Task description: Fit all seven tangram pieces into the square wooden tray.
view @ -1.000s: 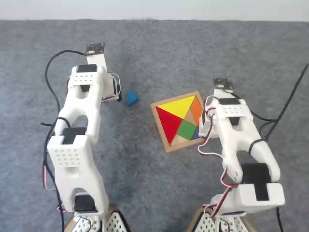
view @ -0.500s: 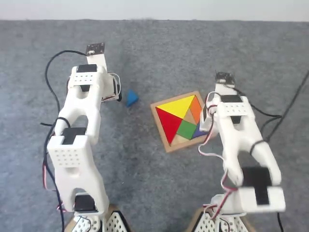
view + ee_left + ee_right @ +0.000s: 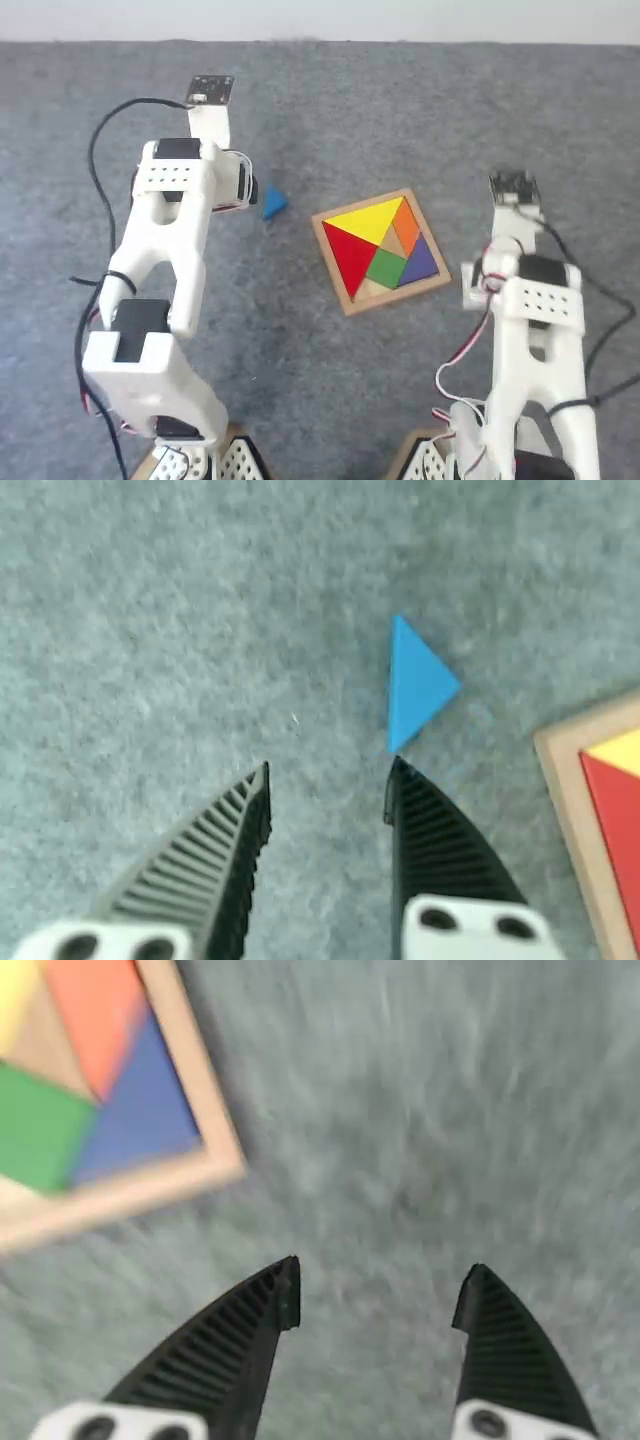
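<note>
Tangram tray [image 3: 347,300]: coloured pieces seated inside; rests on grey carpet [image 3: 400,120].
Blue triangle [image 3: 273,204]: outside tray, near its left corner.
Left gripper [image 3: 330,767]: spread, empty, left of tray.
Right gripper [image 3: 382,1265]: spread, empty, right of tray.

No lettering, number, label or sign can be read on the wooden tray [image 3: 368,291], the blue triangle [image 3: 274,203] or the grey carpet [image 3: 300,380].

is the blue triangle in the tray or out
Out. The blue triangle lies on the grey carpet beside the wooden tray, not touching it, just ahead of the open left gripper.
</note>
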